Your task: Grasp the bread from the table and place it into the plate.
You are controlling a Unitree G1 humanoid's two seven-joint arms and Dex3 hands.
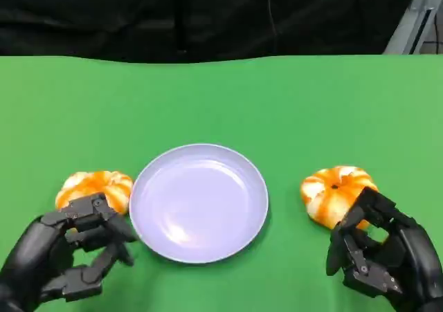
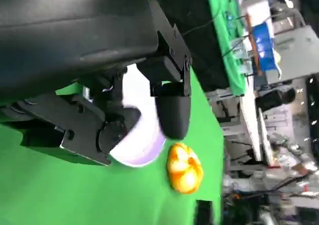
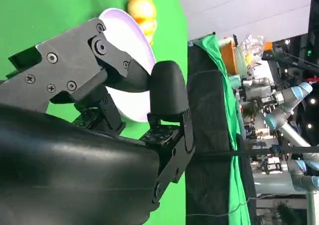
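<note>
Two orange-and-white pumpkin-shaped breads lie on the green table, one on each side of a pale lilac plate [image 1: 199, 203]. The left bread [image 1: 95, 187] sits just beyond my left hand [image 1: 66, 258], whose fingers are slightly open and hold nothing. The right bread [image 1: 336, 191] lies right in front of my right hand [image 1: 384, 253]; its fingers are nearly closed and hover well above the table, short of the bread, without gripping it. The left wrist view shows the plate [image 2: 144, 146] and the right bread [image 2: 184, 168] past my left hand's fingers [image 2: 172, 112]. The right wrist view shows the plate [image 3: 123, 34] and the left bread [image 3: 141, 10].
The green table [image 1: 291, 104] ends at a black backdrop [image 1: 208, 14] at the far edge. A metal frame [image 1: 415, 21] stands at the back right. Benches with other equipment show beyond the table in both wrist views.
</note>
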